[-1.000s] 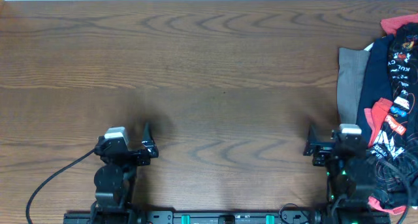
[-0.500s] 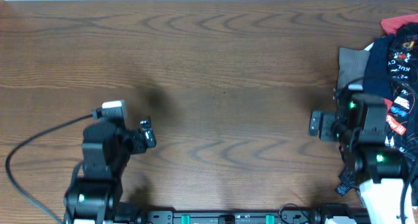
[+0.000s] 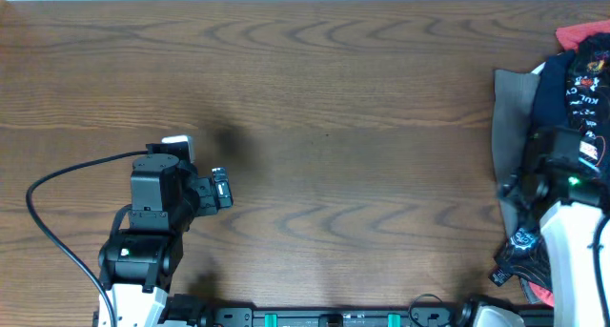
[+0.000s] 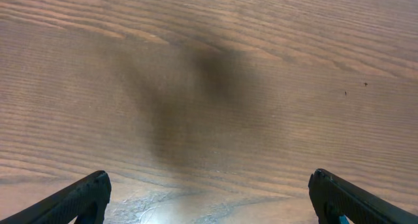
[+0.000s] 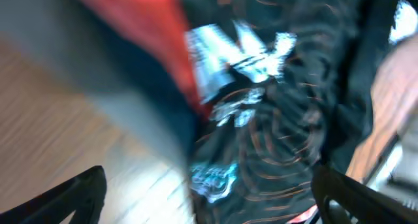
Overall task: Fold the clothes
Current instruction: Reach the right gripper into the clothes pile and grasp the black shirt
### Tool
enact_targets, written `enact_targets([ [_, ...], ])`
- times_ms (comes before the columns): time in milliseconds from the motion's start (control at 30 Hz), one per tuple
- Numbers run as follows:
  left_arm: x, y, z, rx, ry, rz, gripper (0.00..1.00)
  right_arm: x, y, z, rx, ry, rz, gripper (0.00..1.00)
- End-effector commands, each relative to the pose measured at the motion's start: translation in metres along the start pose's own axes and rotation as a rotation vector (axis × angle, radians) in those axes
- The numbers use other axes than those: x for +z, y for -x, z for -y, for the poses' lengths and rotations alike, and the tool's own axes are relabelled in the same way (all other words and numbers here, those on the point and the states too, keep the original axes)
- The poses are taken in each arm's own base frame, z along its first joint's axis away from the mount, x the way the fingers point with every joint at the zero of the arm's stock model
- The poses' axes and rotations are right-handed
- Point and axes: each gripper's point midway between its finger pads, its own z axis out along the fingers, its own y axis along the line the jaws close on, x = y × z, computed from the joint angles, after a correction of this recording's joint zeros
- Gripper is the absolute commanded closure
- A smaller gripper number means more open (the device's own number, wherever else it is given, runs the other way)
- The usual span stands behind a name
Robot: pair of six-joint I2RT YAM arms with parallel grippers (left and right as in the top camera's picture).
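Folding is not yet begun. The black jersey with orange contour lines is bunched in a heap of clothes at the right edge of the table, beneath the right gripper, whose jaws are spread with nothing gripped. The left gripper is held wide apart over bare wood. The right wrist view is blurred, and the heap is cut off by the frame and partly hidden under the right arm.
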Motion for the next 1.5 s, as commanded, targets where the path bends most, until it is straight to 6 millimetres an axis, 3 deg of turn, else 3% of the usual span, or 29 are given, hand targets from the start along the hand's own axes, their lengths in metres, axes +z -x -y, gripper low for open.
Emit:
enact_targets([
  [0, -0.004, 0.008, 0.002, -0.01, -0.009, 0.018, 0.02, 0.019, 0.002, 0.021, 0.113, -0.105, -0.022, 0.14],
  [33, -0.004, 0.007, 0.002, -0.01, -0.009, 0.018, 0.02, 0.024, 0.003, 0.023, 0.124, -0.114, -0.035, 0.24],
  [67, -0.004, 0.007, 0.002, -0.01, -0.009, 0.018, 0.02, 0.028, 0.003, 0.025, 0.132, -0.12, -0.045, 0.27],
  [400, -0.004, 0.008, 0.002, -0.01, -0.009, 0.018, 0.02, 0.064, -0.003, 0.017, 0.152, -0.127, -0.142, 0.43],
  [467, -0.004, 0.008, 0.002, -0.01, -0.009, 0.018, 0.02, 0.069, -0.005, 0.015, 0.147, -0.132, -0.151, 0.53],
  [533, -0.004, 0.008, 0.002, -0.01, -0.01, 0.019, 0.02, 0.071, -0.006, 0.014, 0.143, -0.135, -0.159, 0.79],
  [567, -0.004, 0.008, 0.002, -0.01, -0.01, 0.019, 0.02, 0.071, -0.006, 0.014, 0.143, -0.133, -0.161, 0.98],
  [700, -0.004, 0.008, 0.002, -0.01, -0.01, 0.019, 0.02, 0.066, -0.002, 0.014, 0.149, -0.124, -0.152, 0.99],
  [800, -0.004, 0.009, 0.002, -0.01, -0.011, 0.024, 0.02, 0.05, 0.01, 0.012, 0.159, -0.082, -0.136, 0.99],
  [900, -0.004, 0.011, 0.002, -0.01, -0.013, 0.032, 0.02, 0.019, 0.038, 0.005, 0.127, 0.017, -0.082, 0.99],
  [1000, -0.004, 0.011, 0.002, -0.01, -0.013, 0.033, 0.02, -0.02, 0.065, -0.026, -0.001, 0.259, -0.01, 0.99],
  [1067, -0.004, 0.011, 0.002, -0.01, -0.013, 0.034, 0.02, -0.046, 0.069, -0.051, -0.109, 0.441, 0.014, 0.99],
  [1167, -0.004, 0.011, 0.002, -0.01, -0.013, 0.033, 0.02, -0.079, 0.052, -0.087, -0.287, 0.696, 0.015, 0.99],
  [1233, -0.004, 0.011, 0.002, -0.01, -0.013, 0.034, 0.02, -0.096, 0.028, -0.106, -0.38, 0.817, -0.038, 0.99],
  [1467, -0.004, 0.011, 0.002, -0.01, -0.013, 0.033, 0.02, -0.117, -0.045, -0.152, -0.679, 0.943, -0.12, 0.99],
])
